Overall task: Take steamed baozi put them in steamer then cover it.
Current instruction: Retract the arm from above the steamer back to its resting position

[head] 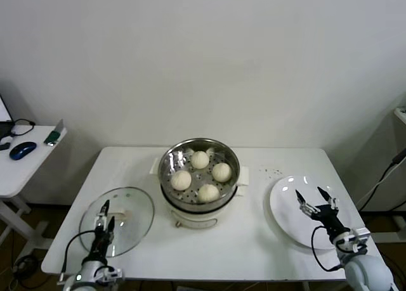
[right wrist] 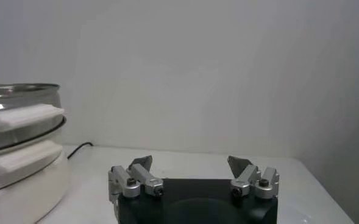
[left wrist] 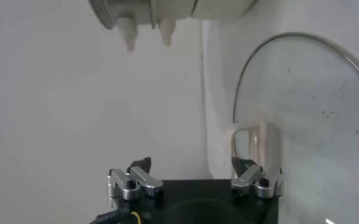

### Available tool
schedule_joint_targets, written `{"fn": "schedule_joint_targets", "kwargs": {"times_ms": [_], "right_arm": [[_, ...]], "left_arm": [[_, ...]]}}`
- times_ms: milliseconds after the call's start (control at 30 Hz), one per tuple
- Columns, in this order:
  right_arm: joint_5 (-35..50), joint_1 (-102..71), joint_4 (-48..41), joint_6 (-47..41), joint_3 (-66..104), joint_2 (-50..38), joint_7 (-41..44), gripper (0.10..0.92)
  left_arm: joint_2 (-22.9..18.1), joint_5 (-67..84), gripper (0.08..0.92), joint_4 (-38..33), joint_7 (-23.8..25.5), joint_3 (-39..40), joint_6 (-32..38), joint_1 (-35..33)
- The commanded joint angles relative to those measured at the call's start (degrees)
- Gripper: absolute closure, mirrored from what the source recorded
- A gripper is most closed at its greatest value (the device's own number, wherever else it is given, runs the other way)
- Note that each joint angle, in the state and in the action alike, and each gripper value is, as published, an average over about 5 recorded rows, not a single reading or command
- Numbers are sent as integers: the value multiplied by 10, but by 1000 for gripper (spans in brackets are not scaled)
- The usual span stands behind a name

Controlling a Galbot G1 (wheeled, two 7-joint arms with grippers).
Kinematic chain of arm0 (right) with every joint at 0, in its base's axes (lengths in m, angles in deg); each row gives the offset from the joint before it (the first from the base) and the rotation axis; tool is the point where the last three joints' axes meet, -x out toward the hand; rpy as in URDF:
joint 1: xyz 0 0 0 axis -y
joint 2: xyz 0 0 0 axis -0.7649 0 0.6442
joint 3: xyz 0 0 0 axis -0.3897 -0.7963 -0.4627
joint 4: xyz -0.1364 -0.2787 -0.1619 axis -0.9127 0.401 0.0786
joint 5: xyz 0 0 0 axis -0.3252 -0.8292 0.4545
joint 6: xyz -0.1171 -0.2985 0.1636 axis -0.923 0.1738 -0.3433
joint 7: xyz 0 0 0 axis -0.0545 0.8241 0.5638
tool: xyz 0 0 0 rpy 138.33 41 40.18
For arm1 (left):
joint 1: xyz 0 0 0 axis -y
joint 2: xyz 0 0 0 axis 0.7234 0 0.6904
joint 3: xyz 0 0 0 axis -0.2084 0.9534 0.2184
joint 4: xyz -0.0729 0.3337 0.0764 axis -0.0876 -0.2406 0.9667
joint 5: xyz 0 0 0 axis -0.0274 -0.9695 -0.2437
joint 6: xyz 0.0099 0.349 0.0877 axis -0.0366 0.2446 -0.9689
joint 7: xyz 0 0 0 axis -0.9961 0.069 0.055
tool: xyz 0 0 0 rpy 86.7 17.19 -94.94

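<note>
In the head view, all four steamed baozi (head: 201,175) already sit inside the steamer (head: 199,177), which stands in the middle of the worktop (head: 254,240). The white plate (head: 298,202) on the right is bare. The cover (head: 118,220), a glass lid, lies flat on the worktop to the left of the steamer, so I judge that only the covering step is left. The left gripper (head: 103,218) hangs over the near edge of the cover with fingers spread and holding nothing. The right gripper (head: 315,198) hovers over the plate, also spread and empty.

In the left wrist view, the left gripper (left wrist: 194,173) has its fingers apart, and the cover's cream handle (left wrist: 255,141) is just beyond one of them, not grasped.

In the right wrist view, the right gripper (right wrist: 191,170) is released, and the steamer (right wrist: 21,152) stands off to one side.
</note>
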Motion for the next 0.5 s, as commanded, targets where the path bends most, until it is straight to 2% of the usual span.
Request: {"fn": "schedule_joint_targets", "kwargs": {"times_ms": [33,500], "right_arm": [[-16,-19,-2,6,15,17,1,203],[-50,-41,-3,21,26,36,17,203]], "left_arm": [[-1,-23,177,89,-42,11,5,60],[2,-11,177,138,-68,20,7,99]]}}
